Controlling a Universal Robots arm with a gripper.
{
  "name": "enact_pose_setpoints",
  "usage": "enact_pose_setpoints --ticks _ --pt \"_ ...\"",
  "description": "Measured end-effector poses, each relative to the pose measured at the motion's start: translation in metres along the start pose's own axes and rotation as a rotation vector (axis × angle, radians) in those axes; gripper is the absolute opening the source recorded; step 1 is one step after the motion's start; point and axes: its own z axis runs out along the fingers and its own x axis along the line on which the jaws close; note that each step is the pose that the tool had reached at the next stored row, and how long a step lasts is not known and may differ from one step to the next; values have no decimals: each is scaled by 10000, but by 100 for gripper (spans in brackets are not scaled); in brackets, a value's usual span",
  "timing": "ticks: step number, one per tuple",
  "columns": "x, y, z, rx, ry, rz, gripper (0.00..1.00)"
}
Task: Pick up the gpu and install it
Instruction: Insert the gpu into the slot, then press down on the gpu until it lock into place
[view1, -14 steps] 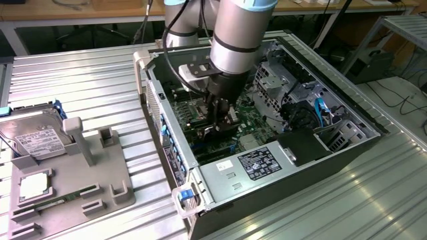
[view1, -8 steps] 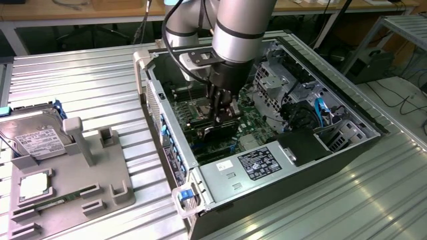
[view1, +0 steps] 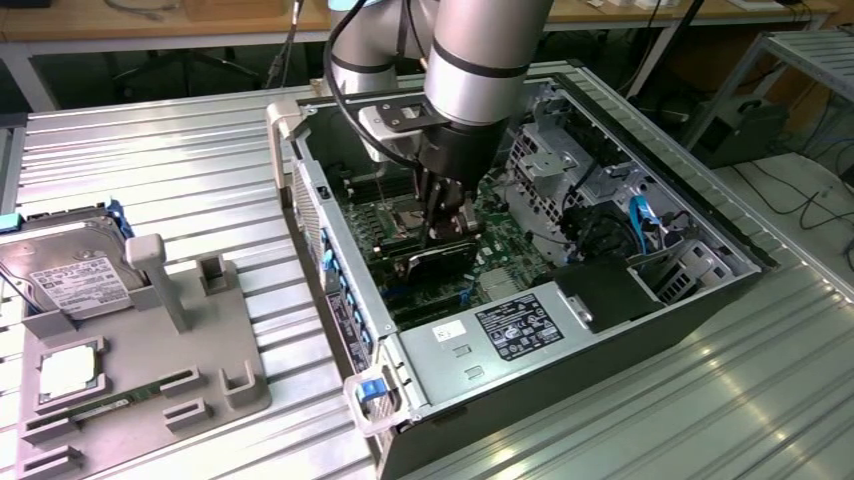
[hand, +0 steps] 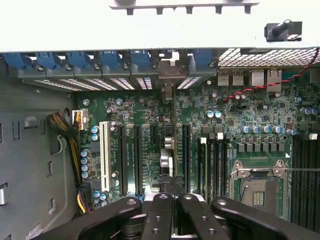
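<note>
My claw (view1: 447, 232), clamped on the gpu (view1: 445, 252), sits low inside the open case (view1: 607, 345) over the motherboard (hand: 150, 115), drive cage (view1: 554, 155) close beside, card's lower edge hidden.

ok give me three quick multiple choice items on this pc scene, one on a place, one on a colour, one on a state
1. Where does the hard drive lie?
A inside the computer case
B on the grey tray
C on the floor

2. What colour is the odd long slot on the motherboard?
A white
B red
C yellow

3. What state is the gripper in?
A wide open
B shut
C clamped on the hard drive

Answers: B, it lies on the tray at the exterior view's left; A, the wrist view shows one white slot beside black slots; B, its fingers stand together over the motherboard.
</note>
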Motion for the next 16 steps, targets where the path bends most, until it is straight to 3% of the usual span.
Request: enact_pose_setpoints --ticks 10,16 --pt "0 2 0 0 0 0 11" --pt "1 88 1 2 1 -9 11"
